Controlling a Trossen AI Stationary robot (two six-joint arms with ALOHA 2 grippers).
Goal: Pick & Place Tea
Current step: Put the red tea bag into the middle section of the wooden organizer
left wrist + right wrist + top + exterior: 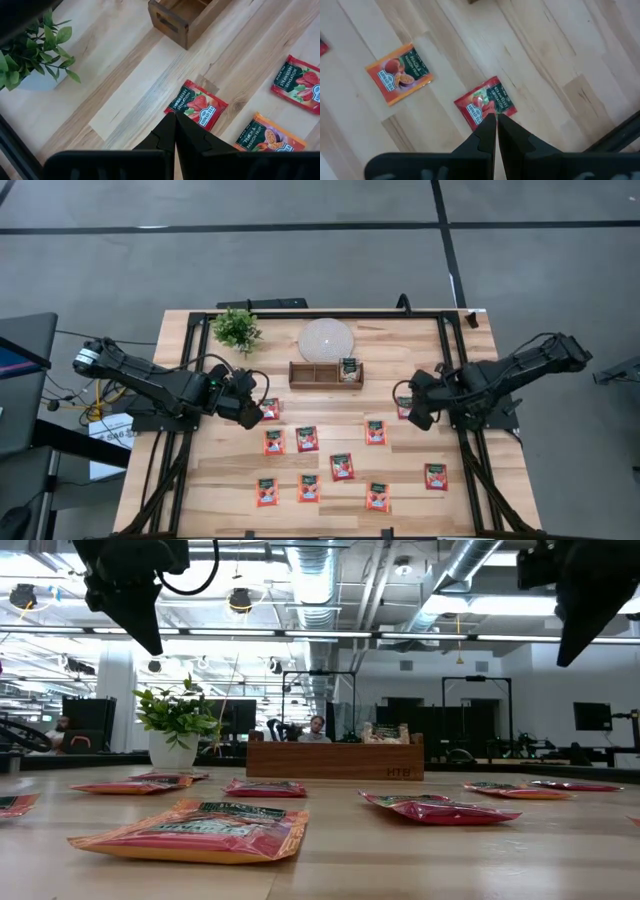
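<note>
Brown wood forms the three-part tray [310, 374], which is set toward the far middle of the pale plank counter [480, 510], just in front of a round white disc [326, 340]. Its right compartment is occupied by a pale sachet with a dark green label [348, 369], standing upright against the wall; the left and middle compartments are seen bare from above. In the low view the top edges of more than one packet [388, 732] are seen above the tray's rim, though how many cannot be told. A small potted plant [237, 329] is placed to the tray's left.

Red-orange tea sachets [342, 467] are spread flat over the near half of the counter, well apart from one another, none of them inside the tray.

The left gripper [252, 412] is held above the counter at the left, over a red sachet [196, 105] near the tray's left end; its jaws are pressed together with nothing between them. The right gripper [418, 418] is held above the right side, over another red sachet [485, 104]; its jaws are likewise closed and nothing is carried.
</note>
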